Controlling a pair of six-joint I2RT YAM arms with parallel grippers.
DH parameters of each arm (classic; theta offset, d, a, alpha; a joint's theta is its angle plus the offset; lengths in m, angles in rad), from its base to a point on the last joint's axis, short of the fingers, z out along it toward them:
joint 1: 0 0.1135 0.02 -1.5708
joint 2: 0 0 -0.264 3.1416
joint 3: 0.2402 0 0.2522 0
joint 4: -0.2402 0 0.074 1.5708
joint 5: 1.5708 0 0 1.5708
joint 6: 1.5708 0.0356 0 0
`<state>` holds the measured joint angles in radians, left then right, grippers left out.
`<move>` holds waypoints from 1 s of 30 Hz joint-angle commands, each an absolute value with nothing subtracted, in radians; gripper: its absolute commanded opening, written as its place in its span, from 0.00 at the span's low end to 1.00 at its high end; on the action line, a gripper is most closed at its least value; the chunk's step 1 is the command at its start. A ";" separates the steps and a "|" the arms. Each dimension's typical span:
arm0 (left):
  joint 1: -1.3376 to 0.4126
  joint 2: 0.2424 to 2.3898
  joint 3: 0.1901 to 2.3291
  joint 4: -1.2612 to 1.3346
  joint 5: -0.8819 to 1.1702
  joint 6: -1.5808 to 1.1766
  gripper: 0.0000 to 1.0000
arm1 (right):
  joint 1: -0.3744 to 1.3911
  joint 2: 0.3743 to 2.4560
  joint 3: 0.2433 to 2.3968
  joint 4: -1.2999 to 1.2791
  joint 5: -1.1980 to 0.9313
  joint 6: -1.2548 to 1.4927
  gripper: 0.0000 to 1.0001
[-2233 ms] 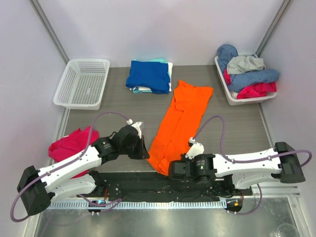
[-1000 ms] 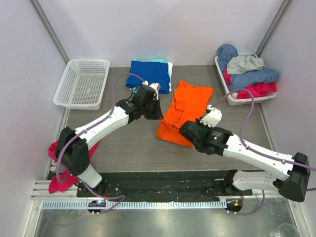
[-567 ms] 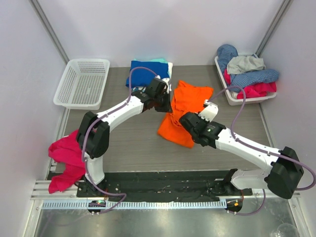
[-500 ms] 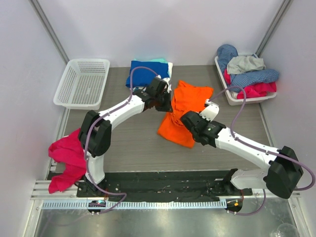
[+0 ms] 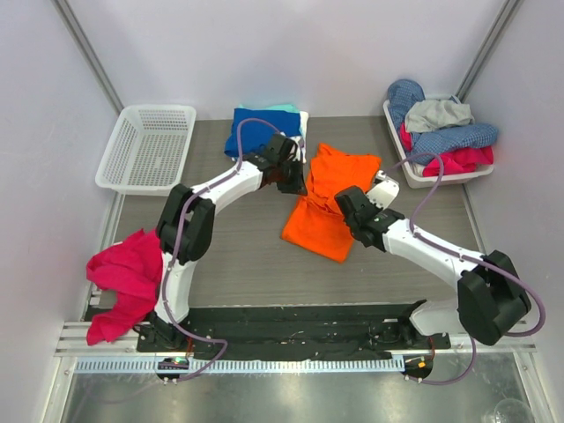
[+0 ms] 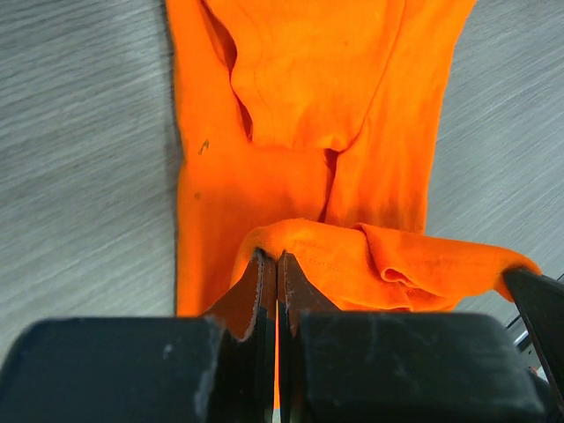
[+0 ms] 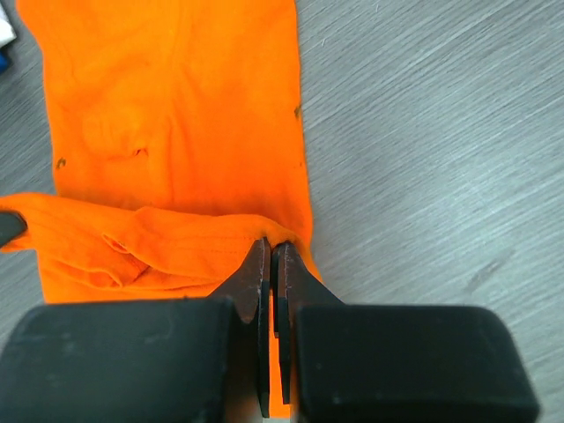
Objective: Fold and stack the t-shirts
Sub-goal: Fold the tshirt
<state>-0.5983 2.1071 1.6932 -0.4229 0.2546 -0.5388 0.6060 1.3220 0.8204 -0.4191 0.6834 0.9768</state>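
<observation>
Orange t-shirt has its folded edge pinched by left fingers and right fingers.

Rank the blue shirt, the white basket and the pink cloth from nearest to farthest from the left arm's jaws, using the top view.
1. Blue shirt, on the folded stack at the back, middle.
2. White basket, far left corner.
3. Pink cloth, near left edge.

Both arms stretched far forward, converging — left gripper and right gripper pinched tight
</observation>
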 commanded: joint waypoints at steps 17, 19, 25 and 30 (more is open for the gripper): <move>-0.549 2.191 1.827 -0.376 0.322 -0.535 0.00 | 0.520 1.430 0.828 -0.249 0.653 0.911 0.10; -0.531 2.189 1.824 -0.353 0.327 -0.551 0.24 | 0.508 1.422 0.844 -0.244 0.676 0.888 0.26; -0.474 2.131 1.908 -0.353 0.353 -0.555 0.87 | 0.413 1.309 0.946 -0.247 0.677 0.723 0.70; -0.469 1.967 1.792 -0.345 0.377 -0.532 0.94 | 0.407 1.238 0.954 -0.340 0.552 0.738 0.79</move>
